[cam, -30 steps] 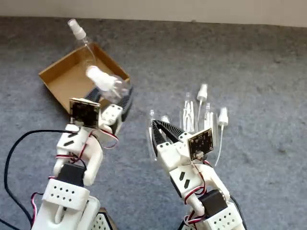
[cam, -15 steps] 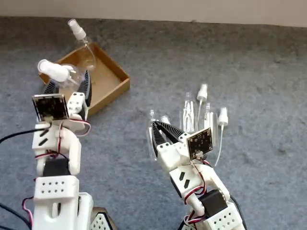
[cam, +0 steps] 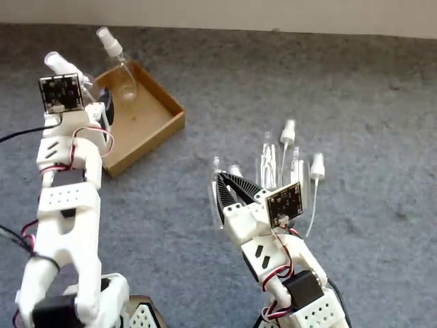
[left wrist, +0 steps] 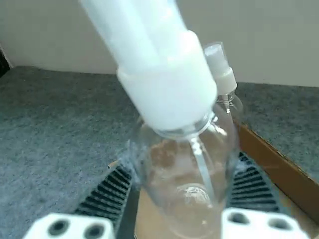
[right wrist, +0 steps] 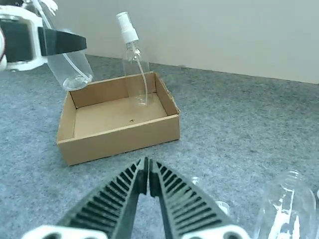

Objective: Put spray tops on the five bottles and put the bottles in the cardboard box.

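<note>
One capped bottle point(left wrist: 185, 164) sits pinched between the left gripper's point(left wrist: 182, 191) fingers. Within the last second that arm has swung it from the cardboard box's point(cam: 151, 139) 4 o'clock side to its 10 o'clock edge, so placement looks close. Another bottle point(cam: 121, 76) stands at the box's 12 o'clock. The right wrist view shows the right gripper's point(right wrist: 148, 174) fingers pressed together and the held bottle hanging above the box wall, which the high view leaves unclear.
</note>
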Controlling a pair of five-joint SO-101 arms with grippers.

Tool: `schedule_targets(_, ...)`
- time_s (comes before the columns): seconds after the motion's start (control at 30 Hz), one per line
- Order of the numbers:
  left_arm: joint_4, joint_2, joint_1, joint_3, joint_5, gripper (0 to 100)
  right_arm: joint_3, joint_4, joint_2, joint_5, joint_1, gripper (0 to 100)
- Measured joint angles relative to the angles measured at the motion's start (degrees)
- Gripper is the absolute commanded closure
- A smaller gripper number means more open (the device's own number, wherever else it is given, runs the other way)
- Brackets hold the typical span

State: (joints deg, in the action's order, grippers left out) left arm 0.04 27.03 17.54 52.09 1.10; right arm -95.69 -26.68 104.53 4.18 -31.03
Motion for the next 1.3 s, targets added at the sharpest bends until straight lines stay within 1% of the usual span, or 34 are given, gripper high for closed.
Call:
schedule_targets(0.43,0.0,-25.9,4.0,-17.3,0.0,91,0.0,0.0,0.0,0.0,0.0,99.3)
schedule_targets(0.6,-0.6,-33.0,4.1,-21.9,0.0,91,0.0,0.0,0.0,0.0,0.0,99.3)
schedule_targets(0.8,-9.1,-39.4,4.1,-22.9,-0.3,91,0.0,0.0,0.0,0.0,0.0,99.3)
schedule_targets(1.03,-16.6,-45.1,4.1,-22.9,-0.4,91,0.0,0.0,0.0,0.0,0.2,99.3)
schedule_targets(1.23,-18.3,-46.9,4.1,-22.9,-0.4,91,0.0,0.0,0.0,0.0,0.2,99.3)
schedule_targets(1.3,-18.4,-46.9,4.1,-22.9,-0.4,87,0.0,0.0,0.0,0.0,0.2,99.3)
